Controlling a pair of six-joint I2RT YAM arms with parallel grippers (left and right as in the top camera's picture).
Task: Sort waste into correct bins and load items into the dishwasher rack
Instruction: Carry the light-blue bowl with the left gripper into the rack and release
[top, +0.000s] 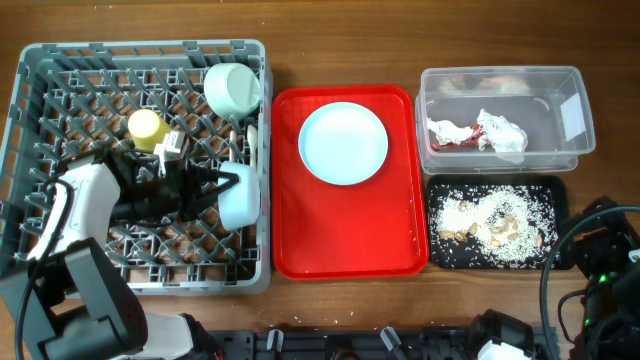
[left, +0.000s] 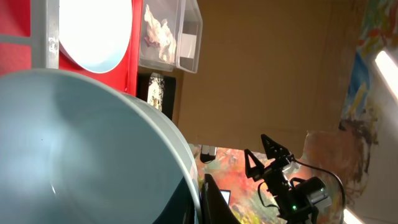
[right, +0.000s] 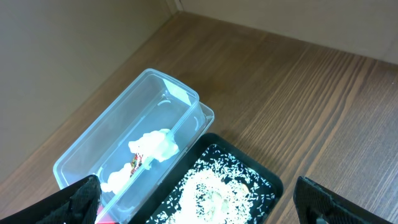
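My left tool (top: 222, 189) clenched a bowl (top: 243, 198) at the rack's (top: 140, 46) right edge; my right tool (right: 199, 202) stood released.

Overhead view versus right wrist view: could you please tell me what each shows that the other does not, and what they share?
Only overhead: the large square grey plastic dishwasher rack with a small yellow cup in it, and a light blue round plate. Only right wrist: a plain beige wall rising behind the table. Both: the clear plastic rectangular tub holding a crumpled white paper napkin, and beside it the shallow black rectangular tray of beige crumbly food scraps.
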